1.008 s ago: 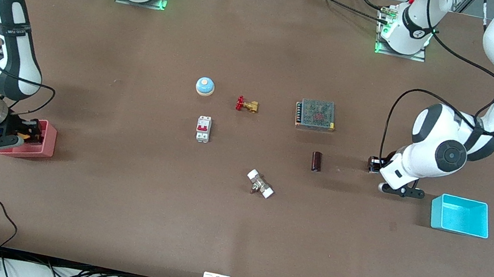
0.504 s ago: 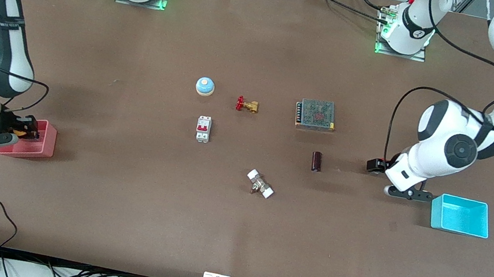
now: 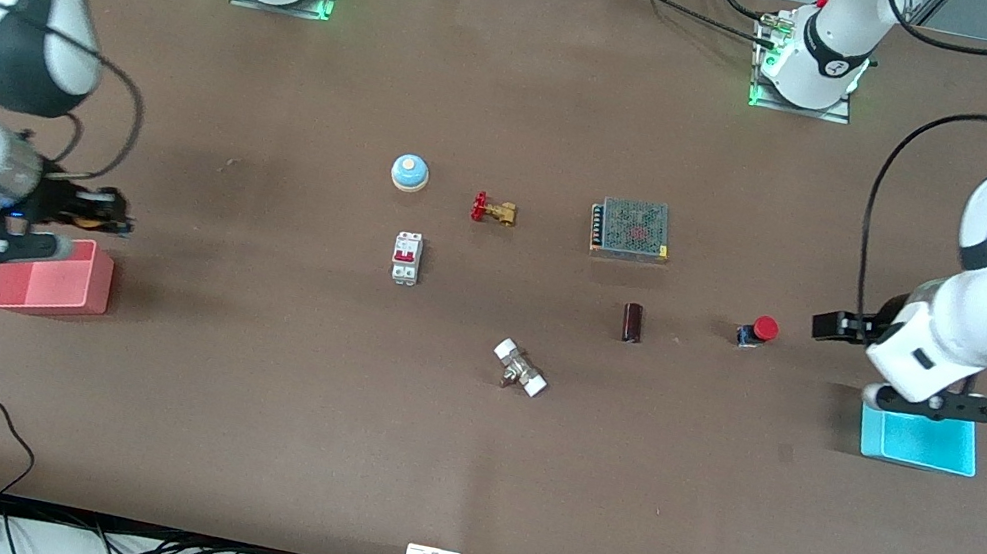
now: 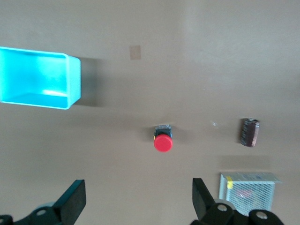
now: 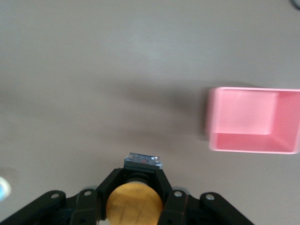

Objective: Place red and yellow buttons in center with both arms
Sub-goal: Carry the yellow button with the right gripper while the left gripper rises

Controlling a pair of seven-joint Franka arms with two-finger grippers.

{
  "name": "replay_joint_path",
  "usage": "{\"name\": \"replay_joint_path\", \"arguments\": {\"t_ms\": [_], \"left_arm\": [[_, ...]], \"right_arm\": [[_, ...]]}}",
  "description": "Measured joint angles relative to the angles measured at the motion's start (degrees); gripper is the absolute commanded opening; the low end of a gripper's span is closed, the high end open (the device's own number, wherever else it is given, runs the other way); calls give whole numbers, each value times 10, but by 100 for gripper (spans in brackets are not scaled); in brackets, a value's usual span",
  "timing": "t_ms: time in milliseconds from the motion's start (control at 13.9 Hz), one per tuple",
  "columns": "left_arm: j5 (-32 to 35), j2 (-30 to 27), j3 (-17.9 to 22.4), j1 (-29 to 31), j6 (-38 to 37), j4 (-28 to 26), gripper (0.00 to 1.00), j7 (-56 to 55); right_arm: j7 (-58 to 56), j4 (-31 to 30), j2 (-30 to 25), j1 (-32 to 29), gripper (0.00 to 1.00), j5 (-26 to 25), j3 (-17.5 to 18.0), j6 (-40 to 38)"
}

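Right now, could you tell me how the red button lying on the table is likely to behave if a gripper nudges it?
The red button lies on its side on the bare tabletop, so its round cap would probably let it roll or pivot rather than slide straight. It looks small and rigid, likely light, so a slight push may send it skittering. The open left gripper is up above it, not touching.

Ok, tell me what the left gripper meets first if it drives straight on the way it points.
Probably bare tabletop. The open left gripper points down at it, with the red button just ahead of its fingers, though depth is unclear.
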Motion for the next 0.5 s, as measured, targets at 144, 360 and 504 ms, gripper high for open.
{"name": "replay_joint_path", "arguments": {"t_ms": [144,360,504], "left_arm": [[0,-2,-5,0,-44,58,100,4],[0,-2,-6,0,-56,83,100,50],[0,-1,-6,1,-56,83,100,85]], "right_arm": [[69,-36,6,37,15,-1,15,66],[124,-111,31,76,15,-1,17,205],[144,-136,54,96,15,-2,17,262]]}}
